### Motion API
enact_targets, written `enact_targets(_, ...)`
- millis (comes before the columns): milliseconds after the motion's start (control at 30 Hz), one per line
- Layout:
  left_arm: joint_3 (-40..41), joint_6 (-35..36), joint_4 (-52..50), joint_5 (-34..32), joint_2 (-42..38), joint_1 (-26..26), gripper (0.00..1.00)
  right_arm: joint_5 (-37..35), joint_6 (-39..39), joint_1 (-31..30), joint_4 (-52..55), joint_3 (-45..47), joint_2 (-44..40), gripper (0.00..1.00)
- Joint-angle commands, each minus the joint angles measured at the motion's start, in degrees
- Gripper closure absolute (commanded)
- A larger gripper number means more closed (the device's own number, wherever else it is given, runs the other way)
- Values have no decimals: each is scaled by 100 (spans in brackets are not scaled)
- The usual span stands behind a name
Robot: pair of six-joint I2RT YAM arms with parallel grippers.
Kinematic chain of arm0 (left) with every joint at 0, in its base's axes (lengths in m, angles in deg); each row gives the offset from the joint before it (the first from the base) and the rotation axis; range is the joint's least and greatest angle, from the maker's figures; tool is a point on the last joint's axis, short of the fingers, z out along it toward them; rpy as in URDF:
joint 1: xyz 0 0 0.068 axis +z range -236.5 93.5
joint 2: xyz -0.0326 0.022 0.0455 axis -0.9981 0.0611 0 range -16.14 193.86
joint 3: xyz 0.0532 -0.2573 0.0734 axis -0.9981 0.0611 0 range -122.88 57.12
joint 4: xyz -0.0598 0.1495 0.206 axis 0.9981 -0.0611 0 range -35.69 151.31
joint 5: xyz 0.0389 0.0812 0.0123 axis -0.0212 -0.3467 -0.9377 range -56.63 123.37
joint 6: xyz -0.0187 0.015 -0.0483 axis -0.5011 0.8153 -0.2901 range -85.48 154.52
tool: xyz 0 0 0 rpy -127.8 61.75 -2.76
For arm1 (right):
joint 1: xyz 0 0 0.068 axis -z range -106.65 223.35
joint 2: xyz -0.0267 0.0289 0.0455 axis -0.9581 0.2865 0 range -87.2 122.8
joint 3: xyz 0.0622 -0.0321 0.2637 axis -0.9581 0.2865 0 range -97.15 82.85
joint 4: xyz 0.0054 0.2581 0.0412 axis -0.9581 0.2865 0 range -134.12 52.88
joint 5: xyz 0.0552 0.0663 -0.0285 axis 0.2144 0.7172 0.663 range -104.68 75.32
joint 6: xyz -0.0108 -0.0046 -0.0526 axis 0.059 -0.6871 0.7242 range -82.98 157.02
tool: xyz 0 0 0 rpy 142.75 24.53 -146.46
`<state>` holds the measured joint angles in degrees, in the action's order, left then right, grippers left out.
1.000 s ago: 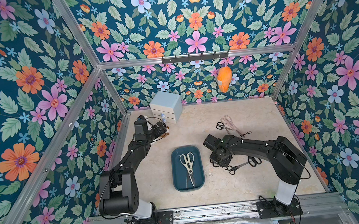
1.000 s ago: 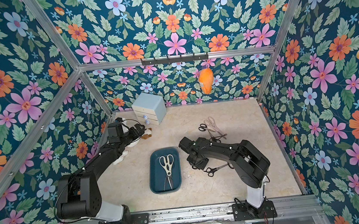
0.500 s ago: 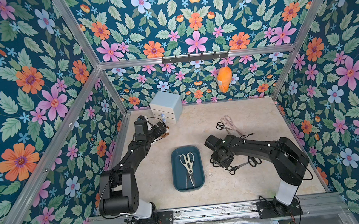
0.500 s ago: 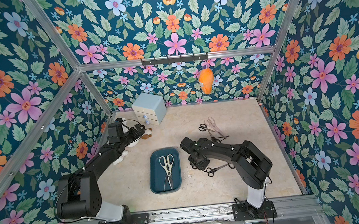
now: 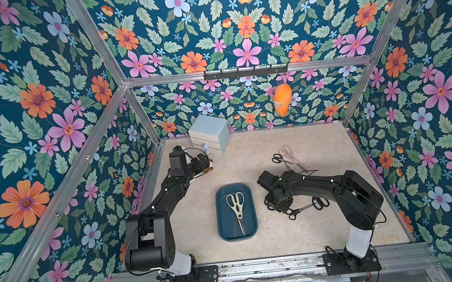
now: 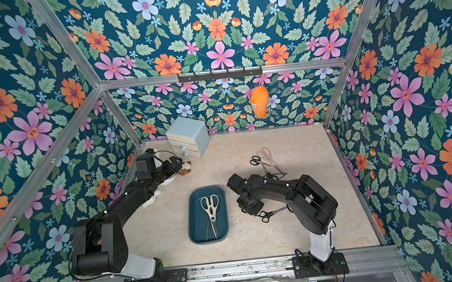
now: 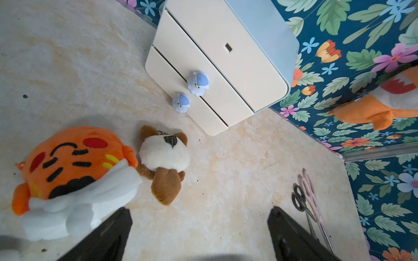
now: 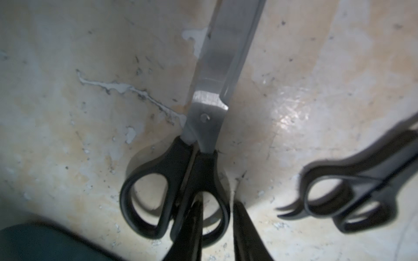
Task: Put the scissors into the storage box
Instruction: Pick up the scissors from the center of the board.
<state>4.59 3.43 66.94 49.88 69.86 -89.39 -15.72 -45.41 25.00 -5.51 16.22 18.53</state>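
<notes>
The left claw (image 7: 200, 211) hangs wide open over bare table (image 7: 67, 67) with nothing between its fingers. In front of it lie a tiger plush (image 7: 72, 162) and a dog plush (image 7: 165, 156), touching each other. The cabinet (image 5: 210, 132) stands just behind them in the far left corner, with both lower drawers shut.

In both top views the box (image 5: 250, 218) sits mid-table between the two arms. One pair, the cream scissors (image 5: 236, 204), lies flat inside it, with the handles toward the back wall and the blades toward the front rail.

Just right of the box, the right claw (image 8: 217, 203) points down at the table. Its jaws are narrow and clamped on the black scissors (image 8: 210, 126). One finger (image 8: 190, 237) sits inside a handle ring and the other is just outside it. The blades are shut and point away from the claw. The pair's shadow falls offset on the table, so it seems slightly raised.

The hooked scissors (image 8: 371, 178) lie near it, further right and blurred. In a top view more black handles (image 5: 320, 203) show at the arm's edge.

Toward the back right, small black scissors (image 5: 277, 158) and pink scissors (image 5: 288, 152) lie touching. Above them a hanging plush (image 5: 282, 101) dangles on the back wall.
</notes>
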Motion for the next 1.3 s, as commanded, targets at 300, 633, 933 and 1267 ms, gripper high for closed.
enact_targets(300, -53, 49, 0, -60, 7, 7, 1, 116, -194, 8, -236, 67, 256, 87)
enact_targets(633, -55, 56, -53, -184, -46, 2, 1, 74, -241, 20, -573, 166, 88, 100)
enact_targets(933, -38, 30, -35, -184, -22, 16, 1, -362, 499, 22, -168, -214, -418, 100)
enact_targets(1267, -20, -2, -8, -166, -31, 7, 1, -824, 2897, -91, 1062, -1542, -557, 100)
